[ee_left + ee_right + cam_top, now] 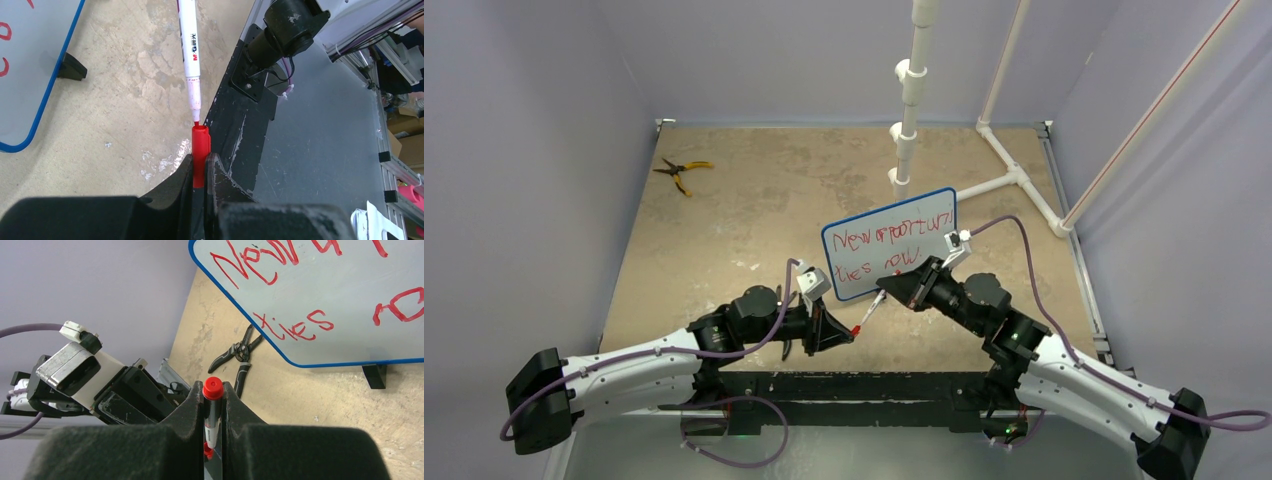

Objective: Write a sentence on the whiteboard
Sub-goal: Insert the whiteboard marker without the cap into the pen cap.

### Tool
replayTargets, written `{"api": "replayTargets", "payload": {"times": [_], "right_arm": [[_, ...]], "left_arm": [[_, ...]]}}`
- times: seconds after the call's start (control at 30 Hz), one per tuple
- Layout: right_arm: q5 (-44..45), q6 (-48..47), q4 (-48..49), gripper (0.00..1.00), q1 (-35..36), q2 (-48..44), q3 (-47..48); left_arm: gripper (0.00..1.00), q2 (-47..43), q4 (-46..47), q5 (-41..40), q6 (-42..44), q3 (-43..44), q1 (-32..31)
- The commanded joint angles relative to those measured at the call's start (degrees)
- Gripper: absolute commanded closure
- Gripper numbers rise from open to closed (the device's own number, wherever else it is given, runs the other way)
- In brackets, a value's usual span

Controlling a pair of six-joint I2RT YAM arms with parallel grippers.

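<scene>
Gripping marker (188,45) in right hand (213,390), red cap (200,150) in left hand (844,335) (tip at cap's mouth), just short of whiteboard (856,282) bearing sentence (884,240).

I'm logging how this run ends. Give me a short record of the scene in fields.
whiteboard: upright on its feet
sentence: red, two rows
left gripper: shut on red cap
right gripper: shut on marker
marker: uncapped, tip at the cap's mouth
pliers: far left of the table, apart from both arms
</scene>
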Motion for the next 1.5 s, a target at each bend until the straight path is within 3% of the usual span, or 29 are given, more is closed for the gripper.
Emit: {"api": "replayTargets", "payload": {"times": [0.0,0.9,1.47], "right_arm": [[-1.11,-0.01,1.30,1.00,-0.03,0.28,0.10],[-3.84,-0.98,8.34,1.00,-0.03,5.04,-1.50],[-5.78,-7.24,7.92,1.00,-0.03,7.15,-2.84]], "left_arm": [[1.00,-0.91,2.25,-0.51,0.67,-0.67,-0.31],[1.00,0.02,6.25,-6.07,0.40,0.10,-0.31],[1.00,8.29,11.39,-7.58,0.56,5.91,-0.31]]}}
